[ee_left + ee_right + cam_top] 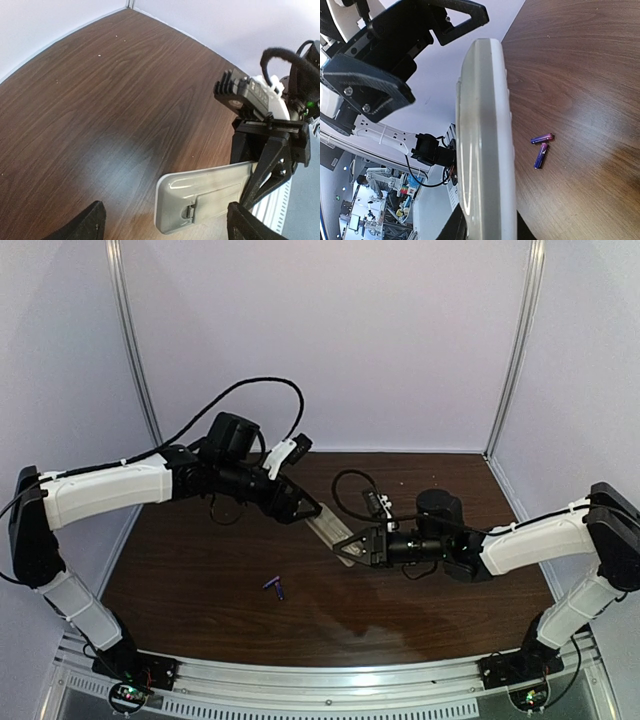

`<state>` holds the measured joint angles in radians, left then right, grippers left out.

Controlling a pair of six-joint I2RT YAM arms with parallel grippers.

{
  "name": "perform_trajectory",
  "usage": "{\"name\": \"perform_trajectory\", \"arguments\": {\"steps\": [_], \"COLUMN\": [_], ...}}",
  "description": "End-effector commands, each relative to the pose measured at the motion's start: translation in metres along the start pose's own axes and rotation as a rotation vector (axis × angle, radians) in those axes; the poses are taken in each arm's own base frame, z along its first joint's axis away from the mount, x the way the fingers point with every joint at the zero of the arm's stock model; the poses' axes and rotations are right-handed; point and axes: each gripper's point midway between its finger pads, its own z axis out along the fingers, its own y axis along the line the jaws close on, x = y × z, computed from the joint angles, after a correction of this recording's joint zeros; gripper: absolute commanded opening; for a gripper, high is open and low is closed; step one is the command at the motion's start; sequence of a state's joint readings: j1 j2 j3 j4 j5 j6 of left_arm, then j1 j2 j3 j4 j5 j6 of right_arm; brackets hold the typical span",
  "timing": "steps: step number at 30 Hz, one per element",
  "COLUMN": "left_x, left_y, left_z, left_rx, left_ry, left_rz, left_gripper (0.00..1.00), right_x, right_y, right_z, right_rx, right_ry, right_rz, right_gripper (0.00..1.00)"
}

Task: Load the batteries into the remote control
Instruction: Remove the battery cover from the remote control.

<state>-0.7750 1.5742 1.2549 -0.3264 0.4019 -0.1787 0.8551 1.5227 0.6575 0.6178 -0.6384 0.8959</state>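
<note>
The remote control [335, 537] was off the table [200, 580] mid-scene, with the left gripper [305, 510] at its far-left end and the right gripper [362, 545] at its near-right end. The batteries [274, 586] lay together on the table, near-left of it.

**Crowded middle, open approach at 7 o'clock**

My left gripper [308, 510] and right gripper [352, 544] face each other mid-table. The remote control [336, 534] bridges the gap between them, so nothing passes there. From the remote, the batteries [274, 586] lie at 7 o'clock on bare table [180, 580], well apart from both arms. Walls [400, 340] close 12, 9 and 3 o'clock.
</note>
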Motion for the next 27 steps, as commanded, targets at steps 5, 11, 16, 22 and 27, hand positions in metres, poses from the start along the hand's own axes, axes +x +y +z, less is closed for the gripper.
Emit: {"name": "perform_trajectory", "arguments": {"steps": [5, 11, 16, 22, 27], "left_x": [-0.023, -0.015, -0.012, -0.007, -0.003], "left_y": [-0.03, -0.025, -0.004, 0.007, 0.009], "left_z": [-0.019, -0.012, -0.006, 0.001, 0.005], "left_rx": [0.195, 0.183, 0.066, 0.009, 0.002], "left_ry": [-0.09, -0.052, -0.034, -0.002, 0.013], "left_rz": [-0.003, -0.041, -0.052, -0.049, -0.046], "left_gripper": [0.81, 0.62, 0.48, 0.41, 0.38], "right_x": [-0.008, -0.012, -0.013, -0.012, -0.01], "right_y": [-0.016, -0.015, -0.007, 0.002, 0.009], "right_z": [-0.007, -0.007, -0.007, -0.007, -0.004], "right_rx": [0.054, 0.052, 0.022, -0.008, -0.033], "right_ry": [-0.047, -0.057, -0.054, -0.044, -0.031], "right_rz": [0.06, 0.076, 0.076, 0.059, 0.048], "right_gripper": [0.0, 0.0, 0.0, 0.0, 0.0]}}
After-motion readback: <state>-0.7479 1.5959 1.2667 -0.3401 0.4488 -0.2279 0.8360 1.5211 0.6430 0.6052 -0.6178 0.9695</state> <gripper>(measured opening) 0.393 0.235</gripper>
